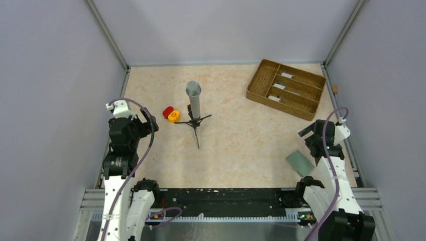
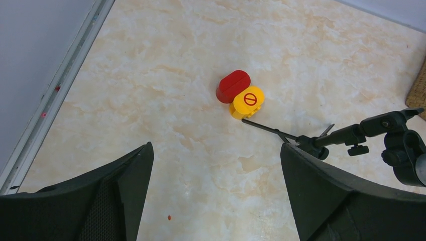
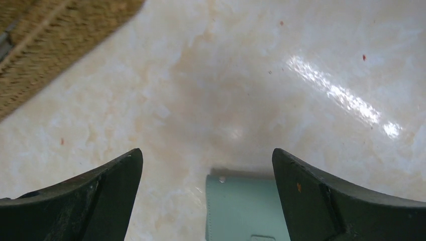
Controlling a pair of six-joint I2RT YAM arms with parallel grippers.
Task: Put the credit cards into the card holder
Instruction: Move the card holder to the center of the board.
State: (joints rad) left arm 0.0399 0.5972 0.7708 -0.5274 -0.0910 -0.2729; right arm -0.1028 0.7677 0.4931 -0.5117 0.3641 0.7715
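The card holder [image 1: 300, 162], a flat grey-green wallet, lies closed on the table at the front right. In the right wrist view the card holder [image 3: 241, 213] shows low between the fingers, below my right gripper [image 3: 207, 153], which hangs open just above it with nothing held. Three silvery credit cards [image 1: 279, 86] lie in the compartments of the brown tray [image 1: 306, 109] at the back right. My left gripper [image 2: 216, 150] is open and empty over bare table at the left, far from the cards and the wallet. From above, the left gripper [image 1: 149, 123] and right gripper [image 1: 307, 134] sit at opposite sides.
A grey tube on a black tripod stand [image 1: 193, 103] rises mid-table; one of its legs [image 2: 266, 129] reaches toward my left fingers. A red piece [image 2: 233, 86] and a yellow piece [image 2: 247, 101] lie side by side next to it. Grey walls close in the table on three sides.
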